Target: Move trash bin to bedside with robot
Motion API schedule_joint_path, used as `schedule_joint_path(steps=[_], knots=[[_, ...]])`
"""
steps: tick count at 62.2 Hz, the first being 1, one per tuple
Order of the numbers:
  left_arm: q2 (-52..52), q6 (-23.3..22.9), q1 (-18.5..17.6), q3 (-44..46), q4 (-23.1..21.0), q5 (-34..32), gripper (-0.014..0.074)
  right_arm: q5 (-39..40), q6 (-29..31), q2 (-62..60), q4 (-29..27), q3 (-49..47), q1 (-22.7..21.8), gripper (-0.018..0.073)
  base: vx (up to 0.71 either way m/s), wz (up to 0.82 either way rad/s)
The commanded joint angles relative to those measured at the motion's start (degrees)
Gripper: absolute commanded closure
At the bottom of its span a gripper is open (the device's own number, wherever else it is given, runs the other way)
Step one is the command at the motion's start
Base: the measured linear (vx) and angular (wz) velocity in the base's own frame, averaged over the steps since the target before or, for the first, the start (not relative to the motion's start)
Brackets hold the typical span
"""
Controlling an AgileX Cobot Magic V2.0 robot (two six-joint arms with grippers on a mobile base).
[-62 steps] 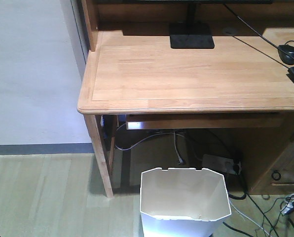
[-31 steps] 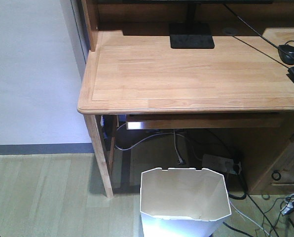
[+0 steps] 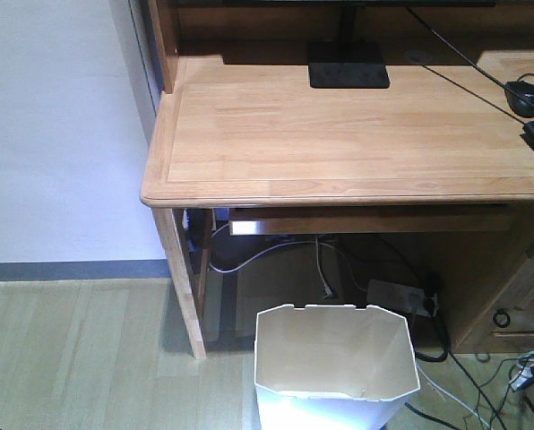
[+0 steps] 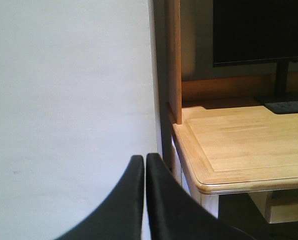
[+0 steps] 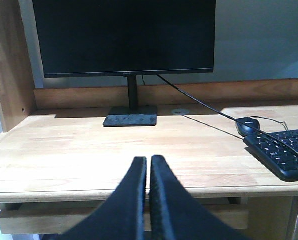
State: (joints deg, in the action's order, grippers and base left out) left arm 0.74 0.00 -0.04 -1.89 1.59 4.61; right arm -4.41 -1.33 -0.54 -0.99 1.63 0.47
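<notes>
I see the trash bin (image 3: 334,358) upright on the floor (image 3: 88,358) before the surface (image 3: 339,134), my left gripper (image 4: 144,159) pressed together, empty, right gripper (image 5: 148,161) likewise

**Two pairs of matte black fingers**

In the left wrist view, the left gripper (image 4: 144,159) shows as two smooth, matte black fingers (image 4: 129,200). They are broad at the 6 o'clock edge of the frame and curve up to narrow, rounded tips toward 12 o'clock. The right gripper (image 5: 149,160), seen in its own wrist view, is the same black, blade-like pair. The inner edge of the one on the 3 o'clock side shows a fine pebbled texture.
</notes>
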Motion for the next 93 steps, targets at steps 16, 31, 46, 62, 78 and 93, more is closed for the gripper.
schedule_joint_path(steps=[16,31,46,62,78,93], knots=[[0.9,-0.8,-0.4,-0.7,-0.5,-4.3,0.0603,11.1,0.8,-0.6,0.7,-0.5,0.0,0.0568,0.0,0.0],[0.9,-0.8,-0.4,-0.7,-0.5,-4.3,0.0603,7.8,0.9,4.2,0.6,-8.6,0.0,0.0568,0.0,0.0],[0.9,-0.8,-0.4,-0.7,-0.5,-4.3,0.0603,0.1,3.3,17.1,0.7,-20.0,0.0,0.0568,0.0,0.0],[0.9,-0.8,-0.4,-0.7,-0.5,-4.3,0.0603,-4.9,3.5,26.6,0.6,-24.9,0.0,0.0568,0.0,0.0],[0.9,-0.8,-0.4,-0.7,-0.5,-4.3,0.0603,-7.9,3.0,31.0,0.2,-24.6,0.0,0.0568,0.0,0.0],[0.9,-0.8,-0.4,-0.7,-0.5,-4.3,0.0603,-9.4,3.1,34.2,0.4,-24.6,0.0,0.0532,0.0,0.0]])
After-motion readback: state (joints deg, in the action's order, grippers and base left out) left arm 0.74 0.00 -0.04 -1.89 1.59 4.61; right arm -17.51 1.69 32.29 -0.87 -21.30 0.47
